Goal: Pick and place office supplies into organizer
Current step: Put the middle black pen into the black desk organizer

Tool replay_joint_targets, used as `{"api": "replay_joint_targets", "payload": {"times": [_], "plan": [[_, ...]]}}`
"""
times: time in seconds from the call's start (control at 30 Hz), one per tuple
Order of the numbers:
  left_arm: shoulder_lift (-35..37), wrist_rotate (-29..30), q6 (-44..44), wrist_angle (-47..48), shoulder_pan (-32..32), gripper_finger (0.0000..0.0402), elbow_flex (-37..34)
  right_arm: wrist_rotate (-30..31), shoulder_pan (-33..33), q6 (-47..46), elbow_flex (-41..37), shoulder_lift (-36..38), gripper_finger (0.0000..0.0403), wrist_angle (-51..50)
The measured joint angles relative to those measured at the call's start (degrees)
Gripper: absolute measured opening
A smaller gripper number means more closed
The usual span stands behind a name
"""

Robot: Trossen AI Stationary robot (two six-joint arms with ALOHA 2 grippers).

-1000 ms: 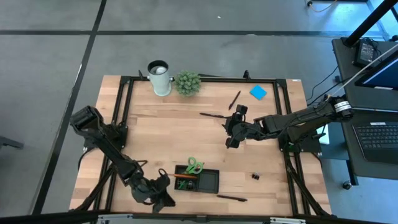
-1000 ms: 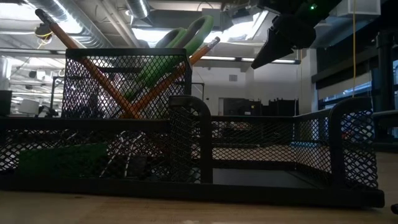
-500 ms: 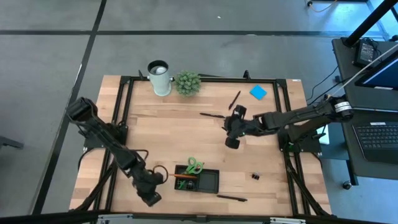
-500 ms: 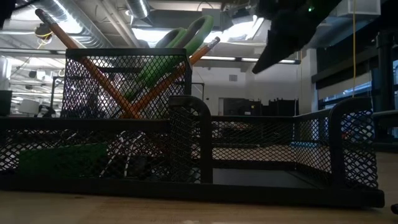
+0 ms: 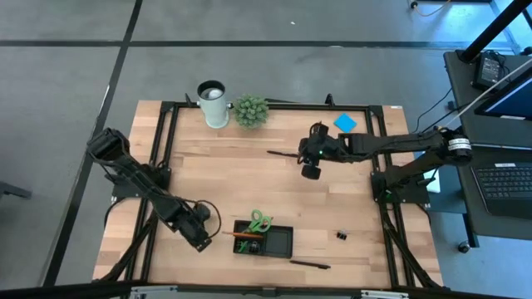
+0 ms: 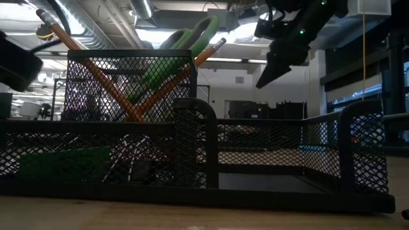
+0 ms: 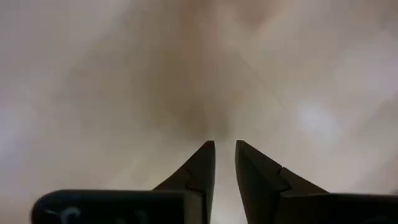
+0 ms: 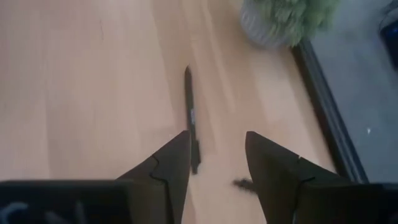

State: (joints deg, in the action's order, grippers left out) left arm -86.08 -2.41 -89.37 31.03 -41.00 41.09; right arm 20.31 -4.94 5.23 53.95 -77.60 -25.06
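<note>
High view: the right gripper (image 5: 309,169) hangs over the back half of the table (image 5: 216,178) beside a black pen (image 5: 283,154), seemingly lining up to take it, while the organizer (image 5: 263,238) sits at the front edge holding green scissors (image 5: 259,221) and pencils (image 5: 243,237), with the left gripper (image 5: 202,241) just beside it. Right wrist view: its jaws are spread and empty, the pen (image 8: 190,112) running between and ahead of them. Left wrist view: the left fingers (image 7: 202,168) are nearly together, grasping nothing, over bare wood

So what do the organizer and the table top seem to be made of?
Organizer: black wire mesh, probably metal, with solid rounded rims; the low view shows through its open weave. Table top: light wood planks or wood-look laminate, matte, with visible grain lines, in a black metal frame.
</note>
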Motion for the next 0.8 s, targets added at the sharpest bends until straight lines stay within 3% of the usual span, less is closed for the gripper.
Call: {"api": "replay_joint_targets", "payload": {"times": [0.2,0.43,0.6,0.8], "plan": [[0.4,-0.9,4.4,-3.5,4.2,0.0100,-3.7,-1.2,-1.5,5.4,0.0,-0.1,0.0156,2.8],[0.6,-1.1,9.8,-4.2,8.4,0.0119,-5.2,-12.7,-6.5,13.3,-2.5,-3.4,0.0156,3.8],[0.6,0.6,13.4,-5.1,9.4,0.0112,-5.4,-12.9,-9.1,17.1,-7.9,-6.8,0.0156,8.4],[0.4,7.1,13.7,-6.4,9.6,0.0106,-5.4,-13.1,-10.1,17.1,-12.5,-11.7,0.0156,18.5]]}}
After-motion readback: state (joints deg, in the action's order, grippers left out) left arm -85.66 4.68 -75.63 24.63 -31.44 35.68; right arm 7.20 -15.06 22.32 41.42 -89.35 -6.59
